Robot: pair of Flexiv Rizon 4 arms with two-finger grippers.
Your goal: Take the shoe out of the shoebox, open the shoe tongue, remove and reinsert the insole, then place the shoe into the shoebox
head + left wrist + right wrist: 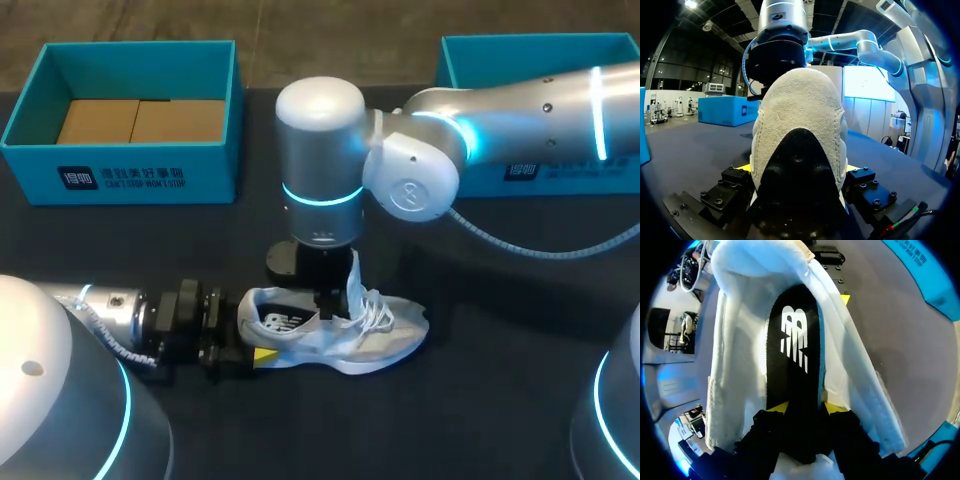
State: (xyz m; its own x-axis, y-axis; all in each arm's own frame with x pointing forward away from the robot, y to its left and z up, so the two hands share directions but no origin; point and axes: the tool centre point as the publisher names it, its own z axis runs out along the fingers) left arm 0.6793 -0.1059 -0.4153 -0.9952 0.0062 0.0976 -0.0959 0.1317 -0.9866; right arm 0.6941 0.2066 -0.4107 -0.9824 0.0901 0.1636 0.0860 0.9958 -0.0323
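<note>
One dark worktop (480,420) carries everything here. Two teal shoeboxes sit along its far edge: the left shoebox (130,178) is open with brown cardboard inside, and the right shoebox (480,55) is mostly hidden behind the right arm (520,110). The shoe (340,335), white and pale grey, isn't in either one. It's lying on its sole mid-worktop, toe to the right, tongue sticking straight up. The left hand (797,170) comes in low and has the heel clamped from both sides. The right hand (807,407) hangs over the shoe's opening, its yellow tips partly open above the black insole (795,350).
</note>
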